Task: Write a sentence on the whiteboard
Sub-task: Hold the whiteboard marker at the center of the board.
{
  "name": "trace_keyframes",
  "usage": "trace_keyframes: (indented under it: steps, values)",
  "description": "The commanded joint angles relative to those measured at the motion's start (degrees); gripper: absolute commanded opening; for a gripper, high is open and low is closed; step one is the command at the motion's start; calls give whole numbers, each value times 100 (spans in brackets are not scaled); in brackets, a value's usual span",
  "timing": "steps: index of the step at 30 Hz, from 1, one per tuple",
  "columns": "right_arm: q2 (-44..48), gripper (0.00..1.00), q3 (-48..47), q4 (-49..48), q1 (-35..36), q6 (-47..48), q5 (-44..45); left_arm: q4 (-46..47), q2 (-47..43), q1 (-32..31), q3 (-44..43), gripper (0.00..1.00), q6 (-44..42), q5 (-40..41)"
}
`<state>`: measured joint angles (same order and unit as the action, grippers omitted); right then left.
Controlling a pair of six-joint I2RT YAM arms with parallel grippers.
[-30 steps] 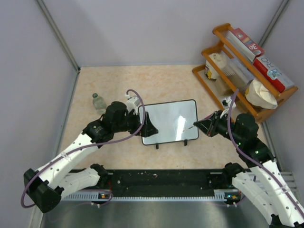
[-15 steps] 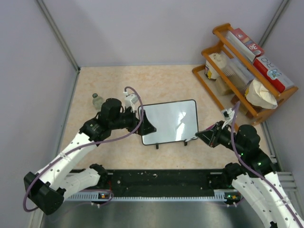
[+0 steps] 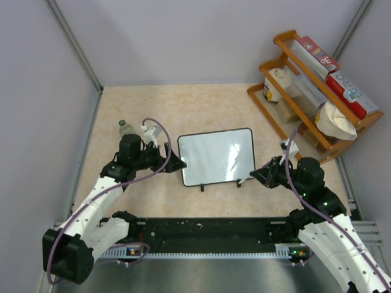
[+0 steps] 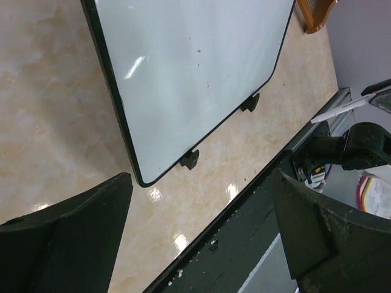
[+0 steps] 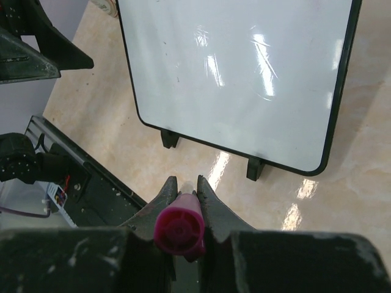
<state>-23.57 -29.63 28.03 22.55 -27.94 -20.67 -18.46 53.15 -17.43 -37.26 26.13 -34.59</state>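
Observation:
The whiteboard [image 3: 217,155] lies flat in the middle of the table, its two black feet toward me. It also shows in the left wrist view [image 4: 195,73] and the right wrist view [image 5: 238,79]. Its surface is blank apart from glare and a few tiny specks; no sentence shows on it. My left gripper [image 3: 177,163] is open and empty, just left of the board's left edge [image 4: 201,244]. My right gripper [image 3: 253,176] is shut on a magenta-capped marker [image 5: 179,229], off the board's near right corner [image 5: 183,180]. The marker's tip sticks out past the fingers.
A wooden rack [image 3: 305,79] with boxes and paper goods stands at the back right. A small bottle [image 3: 125,127] stands behind the left arm. A black rail [image 3: 208,232] runs along the near table edge. Grey walls close in the left, back and right.
My left gripper has drawn back to the left, off the board's left edge. My right gripper, with the marker, has pulled back off the board toward its near right corner.

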Motion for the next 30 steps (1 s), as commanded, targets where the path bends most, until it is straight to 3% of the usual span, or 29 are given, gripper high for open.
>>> trace_keyframes:
  steps: [1,7,14,18,30]
  values:
    - [-51,0,-167,-438,-40,184,124,1037,301,310,43,98,120,-514]
    - [-244,0,-140,-790,-40,254,-69,1107,767,697,-203,98,-3,-795]
    - [-762,0,-210,-1431,-48,211,-245,1713,733,1250,287,98,147,-681]
    - [-947,0,-228,-1800,-22,149,-271,2591,758,1295,640,98,287,-812]
    - [-1439,0,-307,-2188,706,79,116,3357,1304,1321,790,98,173,-1261]
